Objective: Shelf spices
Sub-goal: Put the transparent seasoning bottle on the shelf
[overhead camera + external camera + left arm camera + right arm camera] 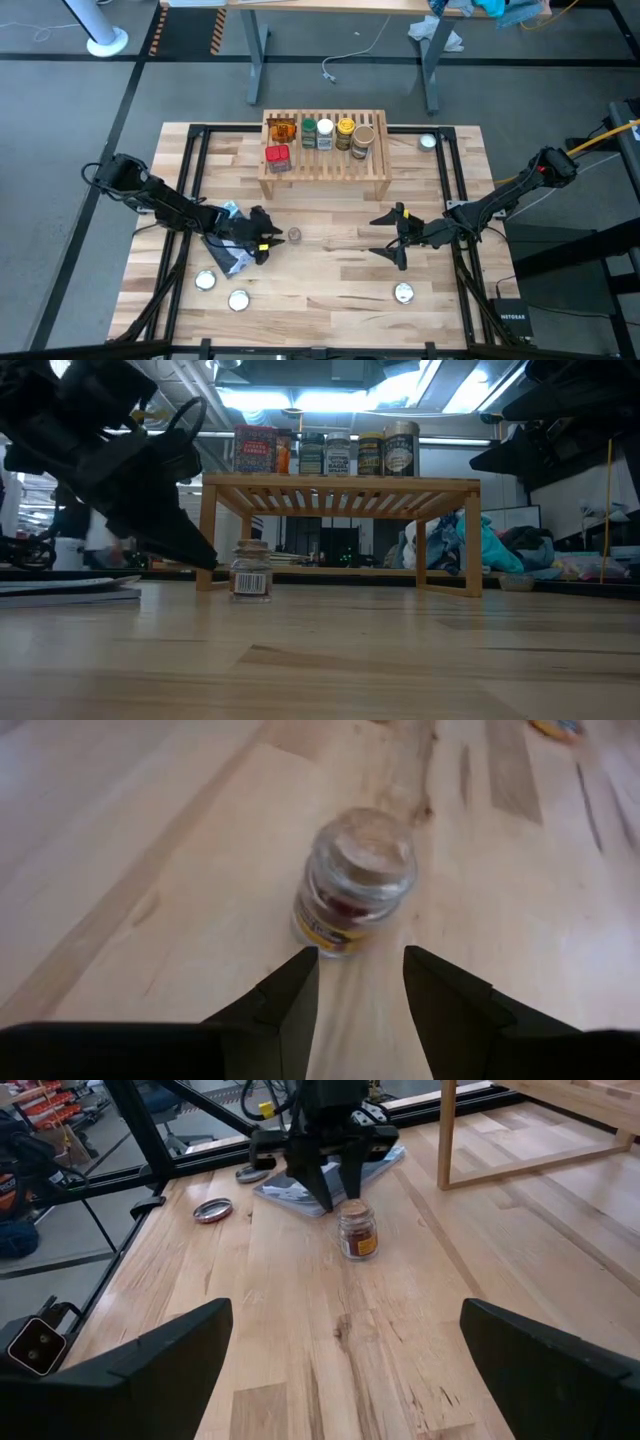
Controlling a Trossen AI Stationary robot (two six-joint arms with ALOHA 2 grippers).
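High view: light-wood table, grey floor

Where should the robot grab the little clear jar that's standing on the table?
Probably around the middle of the small clear jar, just under its lid. It stands upright on the table, apart from the shelf, with bare wood all round. The left gripper is open and already faces it from the side, so coming in level from there looks best.

Overhead, table-level, two wrist views
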